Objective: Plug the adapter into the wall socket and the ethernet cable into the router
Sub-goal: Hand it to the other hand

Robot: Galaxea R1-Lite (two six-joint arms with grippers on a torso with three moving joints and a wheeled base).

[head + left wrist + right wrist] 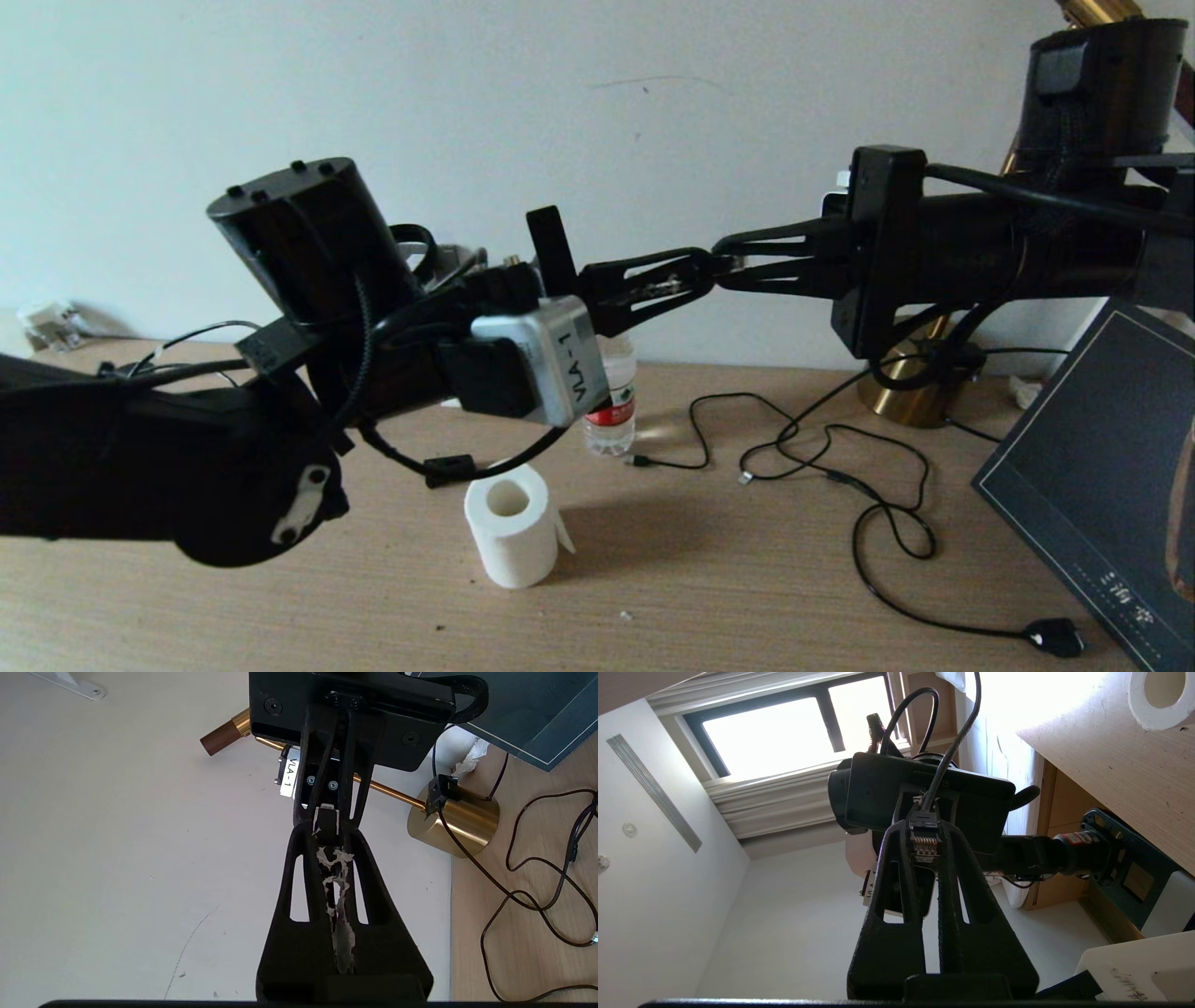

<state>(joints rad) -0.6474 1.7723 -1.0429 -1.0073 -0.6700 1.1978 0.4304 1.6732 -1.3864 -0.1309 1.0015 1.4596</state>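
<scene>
Both arms are raised in front of the wall and their fingertips meet in mid-air. The ethernet cable's clear plug [923, 845] with its metal contacts sits between the tips of my right gripper [924, 828], which is shut on it. Its black cable [945, 760] runs away past the left gripper's body. My left gripper [327, 833] is shut, with the same plug's black boot [327, 820] at its tips. In the head view the left gripper [700, 265] and right gripper [724, 259] touch tip to tip. The adapter, wall socket and router are out of view.
On the wooden table [728, 579] below stand a white paper roll [512, 537] and a water bottle [611, 411]. Thin black cables [840, 467] snake right of them, ending in a small black plug [1055, 637]. A brass lamp base [910, 387] and a dark board [1102, 485] are at the right.
</scene>
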